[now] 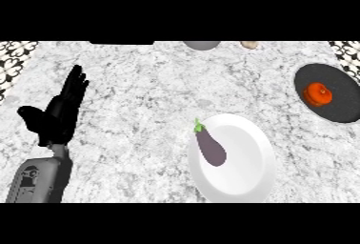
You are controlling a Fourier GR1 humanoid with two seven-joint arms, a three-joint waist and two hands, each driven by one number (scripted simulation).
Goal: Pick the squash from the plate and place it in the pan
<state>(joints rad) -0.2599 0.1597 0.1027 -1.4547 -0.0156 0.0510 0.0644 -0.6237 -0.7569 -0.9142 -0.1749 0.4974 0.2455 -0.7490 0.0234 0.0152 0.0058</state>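
A white plate (243, 171) lies on the counter at the lower middle-right. On its left part rests a purple eggplant (211, 147) with a green stem pointing up. At the right edge sits a dark round pan (341, 102) holding an orange-red squash (319, 93). My left hand (62, 110) stands open at the left, fingers straight and pointing up, far from the plate and the pan. It holds nothing. No right hand shows in the head view.
A grey round object (202, 45) and a small beige item (249, 44) sit at the counter's far edge. A dark slab (122, 42) lies at the far left-middle. Patterned tiles (14, 62) border both top corners.
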